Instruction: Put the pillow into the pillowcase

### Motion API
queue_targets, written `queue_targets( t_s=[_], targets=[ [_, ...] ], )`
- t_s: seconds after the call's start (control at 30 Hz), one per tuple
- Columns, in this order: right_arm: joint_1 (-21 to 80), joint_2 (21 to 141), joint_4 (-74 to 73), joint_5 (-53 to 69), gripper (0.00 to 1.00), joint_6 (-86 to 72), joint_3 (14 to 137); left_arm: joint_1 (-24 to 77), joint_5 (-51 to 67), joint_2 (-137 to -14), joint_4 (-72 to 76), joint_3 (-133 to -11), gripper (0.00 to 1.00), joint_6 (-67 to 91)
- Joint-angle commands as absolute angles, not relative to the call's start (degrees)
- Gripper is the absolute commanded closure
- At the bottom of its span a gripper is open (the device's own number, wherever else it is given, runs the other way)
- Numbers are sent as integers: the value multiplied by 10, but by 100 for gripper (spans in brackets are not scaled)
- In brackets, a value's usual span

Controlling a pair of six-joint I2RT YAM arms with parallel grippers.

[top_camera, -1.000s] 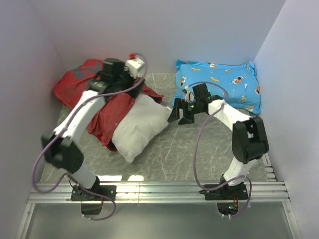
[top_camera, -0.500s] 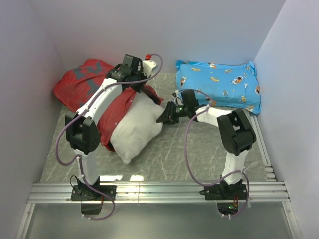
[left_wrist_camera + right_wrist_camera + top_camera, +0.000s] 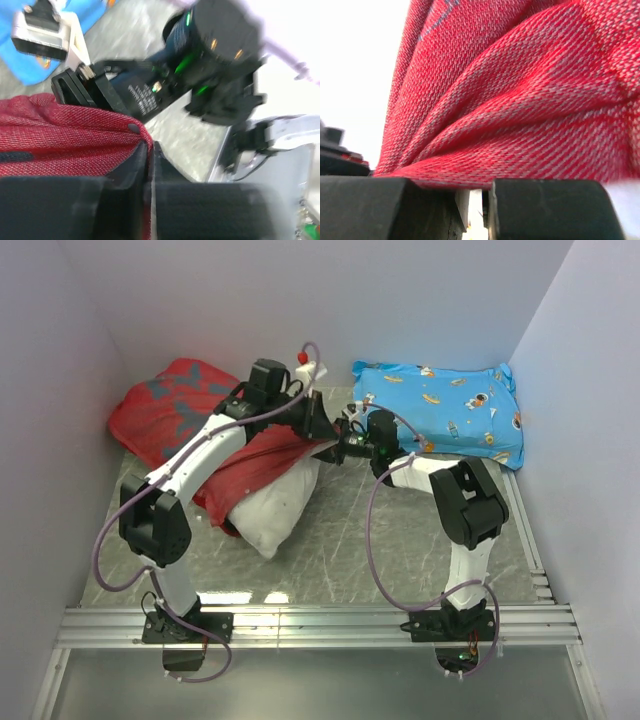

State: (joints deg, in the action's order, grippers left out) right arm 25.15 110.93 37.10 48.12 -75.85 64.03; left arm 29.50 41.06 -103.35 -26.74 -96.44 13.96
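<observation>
The red pillowcase [image 3: 170,415] lies at the back left, its right part draped over the white pillow [image 3: 275,505], whose lower half sticks out. Both grippers meet at the pillowcase's right corner. My left gripper [image 3: 318,432] is shut on the red cloth, and the left wrist view shows fabric [image 3: 60,135] pinched between its jaws [image 3: 150,150]. My right gripper [image 3: 338,448] faces it from the right. In the right wrist view red weave [image 3: 520,90] fills the frame and its edge runs into the nearly closed jaws [image 3: 480,195].
A blue cartoon-print pillow [image 3: 440,410] lies at the back right against the wall. Grey marble tabletop [image 3: 380,540] shows in front of both pillows. Walls close in on the left, back and right. A metal rail [image 3: 320,620] runs along the near edge.
My left gripper swung right from the pillowcase's back to its right corner and closed. My right gripper moved left to the same corner and closed. The red cloth now covers more of the pillow.
</observation>
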Motion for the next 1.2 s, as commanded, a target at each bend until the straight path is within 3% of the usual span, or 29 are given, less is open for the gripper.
queue_targets(
  t_s=[0.0,0.07,0.1,0.13,0.23,0.4,0.57,0.73,0.87,1.03,1.1,1.17],
  targets=[
    [257,1066,527,435,100,-839,667,302,564,-996,-145,-1002,80,281],
    [251,1068,461,433,91,-805,665,261,542,-1000,-207,-1029,58,241],
    [246,1069,440,434,77,-769,662,247,513,-981,-267,-1035,41,176],
    [240,1067,369,436,55,-744,664,221,468,-967,-295,-1034,36,138],
    [219,1037,242,445,39,-653,650,178,360,-901,-410,-1006,32,-24],
    [210,931,49,457,33,-499,593,88,281,-763,-521,-884,30,-184],
    [261,851,7,483,22,-461,525,75,233,-679,-674,-813,22,-347],
    [361,848,200,432,18,-579,423,75,165,-607,-674,-688,19,-387],
    [402,941,277,405,17,-647,439,76,108,-587,-587,-601,18,-365],
    [422,1042,388,396,17,-705,489,86,117,-597,-472,-542,17,-341],
    [428,1066,421,392,18,-736,511,90,113,-606,-434,-499,17,-337],
    [435,1089,445,390,26,-757,526,93,105,-613,-390,-467,22,-338]
  ],
)
